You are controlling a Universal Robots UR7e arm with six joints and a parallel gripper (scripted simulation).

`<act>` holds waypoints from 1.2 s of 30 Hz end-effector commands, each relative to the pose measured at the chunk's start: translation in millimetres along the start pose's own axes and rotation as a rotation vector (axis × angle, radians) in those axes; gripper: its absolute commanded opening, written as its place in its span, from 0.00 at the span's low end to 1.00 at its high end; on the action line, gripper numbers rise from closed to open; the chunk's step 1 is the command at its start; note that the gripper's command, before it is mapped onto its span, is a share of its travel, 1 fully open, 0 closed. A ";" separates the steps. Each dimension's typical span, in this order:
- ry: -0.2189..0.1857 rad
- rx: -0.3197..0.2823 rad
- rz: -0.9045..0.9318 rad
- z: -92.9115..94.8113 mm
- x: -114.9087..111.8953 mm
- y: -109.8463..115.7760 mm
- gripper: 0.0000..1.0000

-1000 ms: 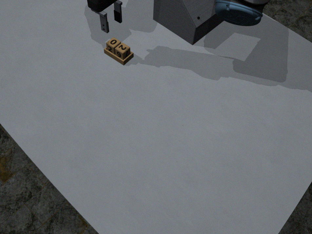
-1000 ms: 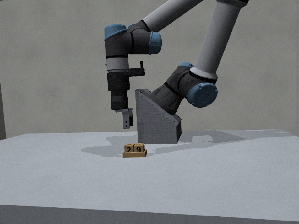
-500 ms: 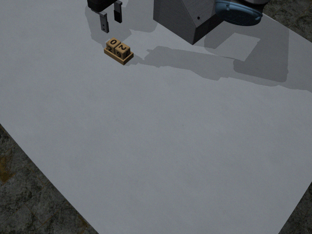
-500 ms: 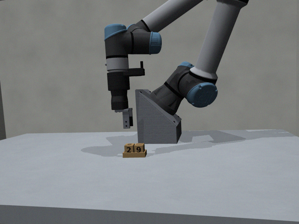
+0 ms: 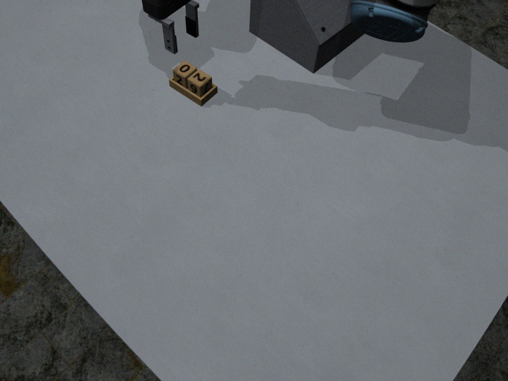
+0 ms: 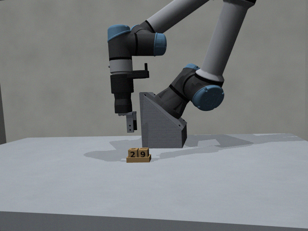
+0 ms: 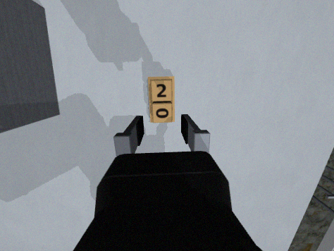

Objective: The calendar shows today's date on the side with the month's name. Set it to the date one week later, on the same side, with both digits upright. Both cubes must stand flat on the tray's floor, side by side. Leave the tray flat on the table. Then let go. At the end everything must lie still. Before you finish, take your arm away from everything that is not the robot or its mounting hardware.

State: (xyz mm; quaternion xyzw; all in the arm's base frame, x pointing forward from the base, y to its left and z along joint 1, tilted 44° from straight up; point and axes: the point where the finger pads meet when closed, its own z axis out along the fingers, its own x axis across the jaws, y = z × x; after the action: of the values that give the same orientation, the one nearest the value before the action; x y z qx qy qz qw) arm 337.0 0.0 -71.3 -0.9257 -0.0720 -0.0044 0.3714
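Indoors, a pale grey tabletop (image 5: 262, 229) (image 6: 154, 189) (image 7: 254, 88) spreads beneath the arm, crossed by soft shadows. A mottled, dull wall (image 6: 62, 74) stands behind it, and dark stone flooring (image 5: 45, 324) (image 7: 311, 222) shows past the edges. The wooden calendar tray (image 5: 185, 92) (image 6: 138, 159) (image 7: 172, 82) sits flat on that surface — near the grey wedge-shaped mount (image 5: 287, 37) (image 6: 161, 131) (image 7: 25, 67) — with the 2 cube (image 5: 181, 78) (image 6: 132, 153) (image 7: 162, 112) and the 9 cube (image 5: 197, 84) (image 6: 143, 153) (image 7: 161, 91) side by side inside, reading 29 in the exterior view. Above, the two-finger gripper (image 5: 183, 42) (image 6: 131, 130) (image 7: 162, 123) hovers open, holding nothing.

Two cubes (image 5: 191, 78) in wooden tray (image 5: 186, 92)
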 end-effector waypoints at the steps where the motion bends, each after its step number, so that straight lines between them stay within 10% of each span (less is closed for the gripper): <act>1: 0.000 0.001 0.004 0.9 -1.1 0.2 0.90; 36: -0.002 0.004 0.004 38.3 -1.1 -1.5 0.90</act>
State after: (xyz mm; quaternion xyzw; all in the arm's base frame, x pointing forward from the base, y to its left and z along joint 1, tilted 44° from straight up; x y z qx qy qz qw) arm 334.5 19.8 -91.2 -0.9252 -0.0708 -0.0025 0.3729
